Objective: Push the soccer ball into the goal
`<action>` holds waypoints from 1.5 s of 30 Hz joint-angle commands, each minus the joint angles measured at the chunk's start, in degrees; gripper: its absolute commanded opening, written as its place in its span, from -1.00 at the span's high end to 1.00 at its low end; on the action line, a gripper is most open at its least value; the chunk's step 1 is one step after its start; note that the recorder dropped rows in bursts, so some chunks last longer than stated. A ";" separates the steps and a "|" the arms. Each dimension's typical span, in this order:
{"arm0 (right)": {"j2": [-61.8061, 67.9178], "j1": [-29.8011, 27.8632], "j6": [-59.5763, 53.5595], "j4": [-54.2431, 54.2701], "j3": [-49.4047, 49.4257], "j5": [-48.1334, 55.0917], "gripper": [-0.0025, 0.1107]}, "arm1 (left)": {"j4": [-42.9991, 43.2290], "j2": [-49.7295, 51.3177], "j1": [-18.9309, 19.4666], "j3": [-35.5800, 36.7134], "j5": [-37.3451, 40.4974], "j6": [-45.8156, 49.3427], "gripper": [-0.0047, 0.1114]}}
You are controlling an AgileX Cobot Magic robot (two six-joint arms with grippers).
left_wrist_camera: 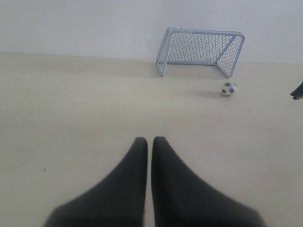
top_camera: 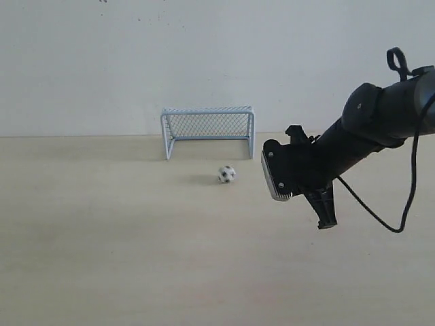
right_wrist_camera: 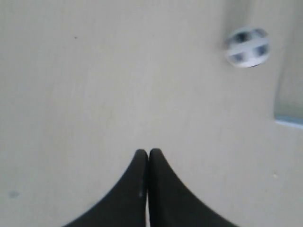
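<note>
The soccer ball (top_camera: 227, 174), tiny and white with black patches, is on the pale table just in front of the goal (top_camera: 207, 129), near its right post. The goal has a pale blue-grey frame and mesh netting and stands against the back wall. My right gripper (top_camera: 326, 219) hangs shut to the right of the ball, about two ball-widths nearer the front, with nothing in it. In the right wrist view the ball (right_wrist_camera: 247, 46) lies ahead of and to one side of the shut gripper (right_wrist_camera: 148, 151). My left gripper (left_wrist_camera: 149, 139) is shut and empty, far from the ball (left_wrist_camera: 229, 89) and goal (left_wrist_camera: 201, 47).
A plain white wall (top_camera: 204, 54) rises directly behind the goal. The right arm's black cable (top_camera: 380, 221) loops below the arm. A corner of the goal frame (right_wrist_camera: 289, 120) shows in the right wrist view. The left arm is outside the exterior view.
</note>
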 commanded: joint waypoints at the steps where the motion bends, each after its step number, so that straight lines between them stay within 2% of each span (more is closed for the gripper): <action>1: -3.01 -1.09 1.97 -1.10 0.03 11.45 0.96 | -0.60 -0.16 0.14 0.14 -0.09 -0.44 0.84; 11: -10.50 -7.34 10.38 -4.14 0.03 22.75 0.96 | -0.60 -0.16 0.14 0.14 -0.09 -0.44 0.84; 25: -21.44 -26.15 18.19 1.51 0.03 38.75 0.96 | -0.60 -0.16 0.14 0.14 -0.09 -0.44 0.84; 30: -25.57 -31.01 22.79 3.65 0.13 42.11 0.96 | -0.60 -0.16 0.14 0.14 -0.09 -0.44 0.84; 35: -32.01 -32.64 28.52 6.32 4.60 39.54 0.96 | -0.60 -0.16 0.14 0.14 -0.09 -0.44 0.84; 42: -47.20 -32.64 43.37 6.77 20.55 21.61 0.96 | -0.60 -0.16 0.14 0.14 -0.09 -0.44 0.84; 45: -53.93 -32.51 46.95 6.91 27.30 20.39 0.96 | -0.60 -0.16 0.14 0.14 -0.09 -0.44 0.84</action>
